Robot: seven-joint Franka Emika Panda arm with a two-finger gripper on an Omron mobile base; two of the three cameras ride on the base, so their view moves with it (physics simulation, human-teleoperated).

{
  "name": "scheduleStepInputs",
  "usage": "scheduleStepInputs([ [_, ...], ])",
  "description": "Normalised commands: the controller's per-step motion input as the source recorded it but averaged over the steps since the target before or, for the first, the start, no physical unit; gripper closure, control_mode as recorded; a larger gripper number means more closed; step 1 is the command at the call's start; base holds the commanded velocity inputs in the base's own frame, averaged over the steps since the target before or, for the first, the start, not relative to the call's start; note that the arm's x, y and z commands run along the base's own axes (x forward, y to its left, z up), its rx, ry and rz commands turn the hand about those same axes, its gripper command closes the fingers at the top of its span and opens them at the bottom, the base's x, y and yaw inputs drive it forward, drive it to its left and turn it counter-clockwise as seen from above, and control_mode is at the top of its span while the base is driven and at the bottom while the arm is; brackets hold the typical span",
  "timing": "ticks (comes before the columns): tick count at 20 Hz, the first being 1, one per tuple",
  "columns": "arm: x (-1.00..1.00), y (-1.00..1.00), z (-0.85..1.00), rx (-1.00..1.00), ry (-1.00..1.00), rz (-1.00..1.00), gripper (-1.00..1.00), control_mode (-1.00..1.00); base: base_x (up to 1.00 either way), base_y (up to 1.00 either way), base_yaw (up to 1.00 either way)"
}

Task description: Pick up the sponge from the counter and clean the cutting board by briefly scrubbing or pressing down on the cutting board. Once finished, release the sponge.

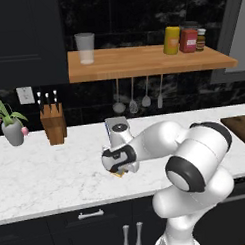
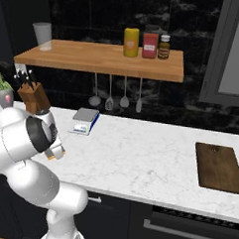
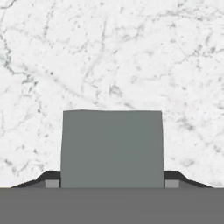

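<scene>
Item, tabletop (image 1: 51,172): white marble with grey veining, set over dark cabinets.

Item, sponge (image 3: 112,148): grey scouring top facing up in the hand view, lying flat on the marble; a sliver of yellow body visible under the claw in the left base view (image 1: 118,173).

Item, claw (image 3: 112,183): lowered over the sponge, one dark fingertip (image 3: 49,178) flush against each side of the block, clamped on it; sponge seemingly resting on the tabletop, though not certain.

Item, cutting board (image 2: 220,167): dark brown, small hole near its far edge, lying flat at the right end of the tabletop, well apart from the sponge; seen whole in the right base view, cut to a corner (image 1: 239,126) in the left base view.

Containers:
- Knife block (image 1: 53,124), wooden, holding several knives, handles up.
- Grey pot (image 1: 13,132), holding a green plant with pink blooms.
- Clear glass (image 1: 85,48) on the wall shelf (image 1: 142,62); contents not discernible.
- Yellow canister (image 2: 131,42), red canister (image 2: 150,45), small dark jar (image 2: 164,47), grouped on the shelf.

Other: grey-and-white box (image 2: 86,121) with blue edge near the back wall; four utensils (image 2: 117,95) hanging beneath the shelf.

View differences: right base view gives the window frame at right and the full board; left base view gives the wall outlet beside the plant.
</scene>
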Motion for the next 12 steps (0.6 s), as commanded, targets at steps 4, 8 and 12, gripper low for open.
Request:
scheduleStepInputs([
  [4, -0.04, -0.13, 0.37, 0.00, 0.00, 0.00, 1.00, -1.00, 0.00, 0.00, 0.00],
  [8, -0.08, -0.49, 0.63, 0.00, 0.00, 0.00, 1.00, -1.00, 0.00, 0.00, 0.00],
  [12, -0.29, -0.85, 0.63, 0.00, 0.01, 0.02, 1.00, -1.00, 0.00, 0.00, 0.00],
])
